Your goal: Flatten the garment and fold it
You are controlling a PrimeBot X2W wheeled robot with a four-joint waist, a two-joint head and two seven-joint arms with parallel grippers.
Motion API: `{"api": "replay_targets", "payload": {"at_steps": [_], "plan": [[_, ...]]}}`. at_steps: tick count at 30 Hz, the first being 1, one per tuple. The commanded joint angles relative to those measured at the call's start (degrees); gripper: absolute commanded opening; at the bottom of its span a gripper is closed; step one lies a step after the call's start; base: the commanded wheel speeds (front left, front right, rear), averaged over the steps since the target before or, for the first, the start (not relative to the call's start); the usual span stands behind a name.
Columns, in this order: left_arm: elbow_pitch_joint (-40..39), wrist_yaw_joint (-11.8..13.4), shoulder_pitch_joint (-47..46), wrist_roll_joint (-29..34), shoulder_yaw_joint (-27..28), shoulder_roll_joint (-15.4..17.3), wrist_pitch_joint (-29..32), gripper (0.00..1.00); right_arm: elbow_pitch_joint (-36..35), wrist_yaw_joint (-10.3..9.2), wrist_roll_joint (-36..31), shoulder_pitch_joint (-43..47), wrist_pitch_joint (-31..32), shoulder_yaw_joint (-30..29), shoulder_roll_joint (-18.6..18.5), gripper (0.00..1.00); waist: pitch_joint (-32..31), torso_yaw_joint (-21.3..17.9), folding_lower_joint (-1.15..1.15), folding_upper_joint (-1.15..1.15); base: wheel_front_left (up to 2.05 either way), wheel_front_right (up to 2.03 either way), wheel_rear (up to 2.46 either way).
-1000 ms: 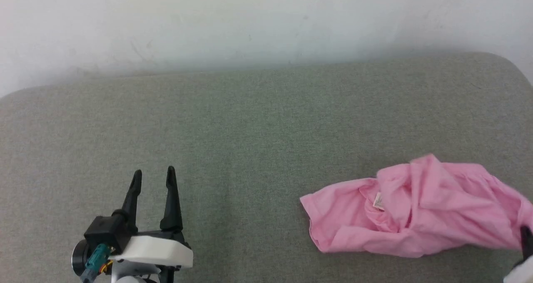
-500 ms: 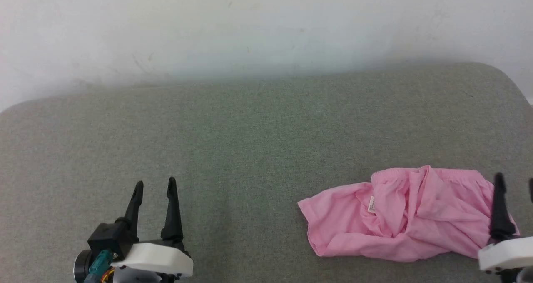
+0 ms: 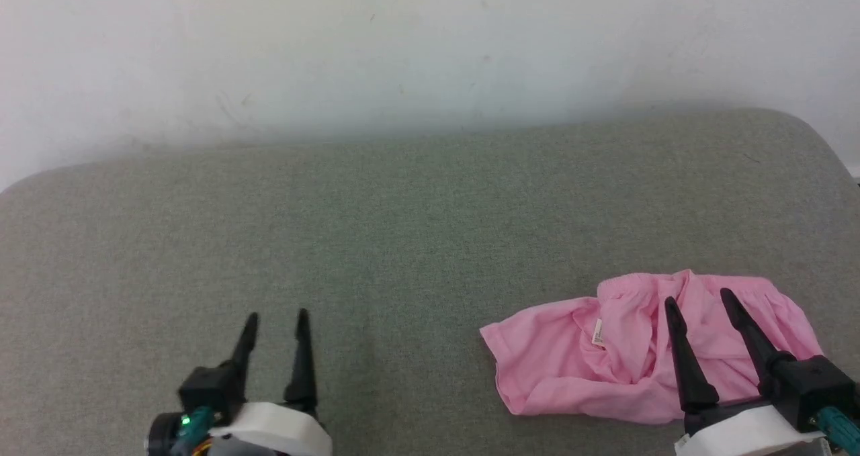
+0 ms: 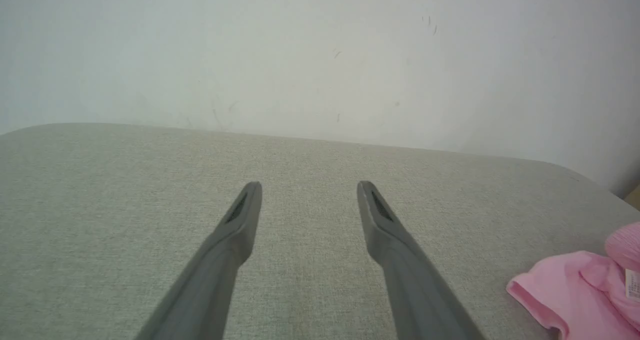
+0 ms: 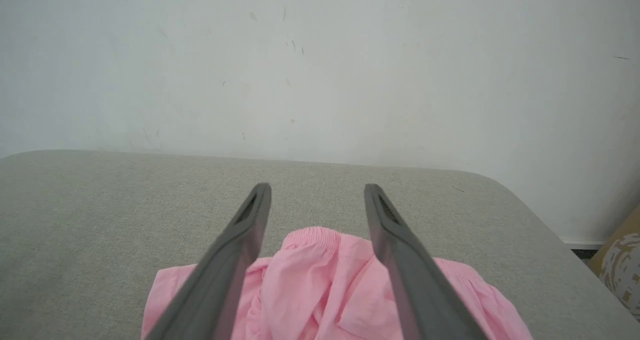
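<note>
One garment, left claw, right claw

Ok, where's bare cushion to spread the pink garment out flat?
Widest bare stretch: the grey cushion between the left gripper and the garment, running back to the wall. Crowded at the near right, where the right gripper hangs over the garment.

Soft cloth on coarse weave, matt all round.
The garment, lower right, is soft pink knit, creased, with a white label. The pad beneath is coarse grey-green woven cloth. The wall along the top is matt white and scuffed. The left gripper and right gripper have matt dark fingers and smooth white shells.
</note>
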Motion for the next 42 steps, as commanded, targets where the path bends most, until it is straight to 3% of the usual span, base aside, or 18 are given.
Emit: {"api": "replay_targets", "payload": {"at_steps": [1, 9, 16, 27, 28, 29, 30, 36, 42], "plan": [[0.5, -0.7, -0.7, 0.7, -1.1, -0.1, 0.5, 1.00, -0.6, -0.05, -0.3, 0.6, 0.1, 0.2, 0.1, 1.00, 0.4, -0.1, 0.00, 0.00, 0.00, 0.00, 0.00], [7.2, -4.5, -13.3, -1.5, -17.3, -0.1, 9.6, 1.00, -2.3, -0.05, -0.1, -1.6, 0.4, 0.9, 0.1, 1.00, 4.5, -1.9, 0.00, 0.00, 0.00, 0.00, 0.00], [15.9, -6.0, -24.1, -5.4, -31.4, -0.1, 18.7, 1.00, -0.9, -0.05, 0.9, -4.4, 0.2, 1.2, 0.1, 1.00, 7.6, -6.2, 0.00, 0.00, 0.00, 0.00, 0.00], [31.8, -7.0, -32.3, -3.1, -40.9, 0.4, 34.5, 1.00, 2.1, -0.05, 3.7, -5.3, -0.8, 0.5, 0.1, 1.00, 9.0, -10.5, 0.00, 0.00, 0.00, 0.00, 0.00], [32.8, -7.3, -32.4, -3.5, -41.7, 0.4, 36.4, 0.84, 2.3, -0.05, 3.8, -5.2, -0.9, 0.5, 0.1, 1.00, 8.9, -10.6, 0.00, 0.00, 0.00, 0.00, 0.00], [33.2, -7.5, -32.7, -3.5, -42.7, 0.5, 37.6, 0.37, 2.4, -0.05, 3.9, -5.2, -0.9, 0.5, 0.1, 1.00, 8.9, -10.7, 0.00, 0.00, 0.00, 0.00, 0.00], [33.2, -7.6, -32.9, -3.6, -43.4, 0.5, 37.9, 0.00, 2.5, -0.05, 4.0, -5.3, -0.9, 0.5, 0.1, 1.00, 8.8, -10.7, 0.00, 0.00, 0.00, 0.00, 0.00], [30.6, -7.5, -33.9, -6.1, -42.8, 3.0, 34.3, 0.00, 2.6, -0.05, 4.8, -4.9, -0.9, 0.4, 0.1, 1.00, 7.3, -9.3, 0.00, 0.00, 0.00, 0.00, 0.00], [20.4, -2.5, -31.2, -8.8, -36.3, 10.1, 29.9, 0.00, 2.7, -0.05, 5.3, -3.6, -0.6, -0.2, 0.1, 1.00, 5.2, -6.8, 0.00, 0.00, 0.00, 0.00, 0.00]]}}
